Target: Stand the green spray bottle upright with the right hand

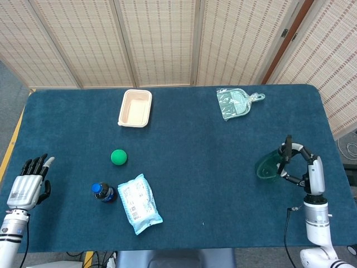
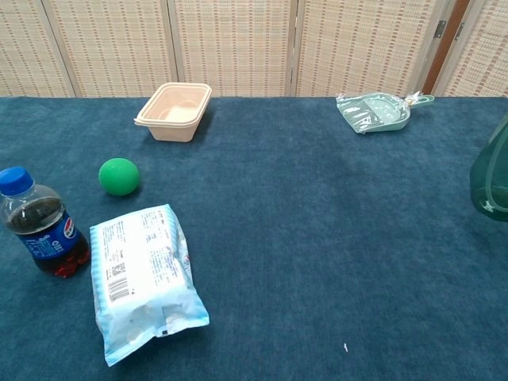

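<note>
The green spray bottle [image 1: 269, 167] is at the table's right side, gripped by my right hand [image 1: 304, 167], whose fingers wrap its upper part. In the head view the bottle leans, its round base pointing left toward the table's middle. The chest view catches only part of the green spray bottle [image 2: 492, 176] at the right edge, its base rim low near the cloth; my right hand does not show there. My left hand [image 1: 28, 187] lies at the table's left edge with its fingers apart and holds nothing.
A green ball [image 1: 118, 157], a cola bottle [image 1: 104, 192] and a white-blue packet [image 1: 139, 203] sit front left. A beige tub [image 1: 135, 108] stands at the back. A pale green dustpan [image 1: 234, 103] lies back right. The blue table's right edge [image 1: 334, 151] is close to my right hand.
</note>
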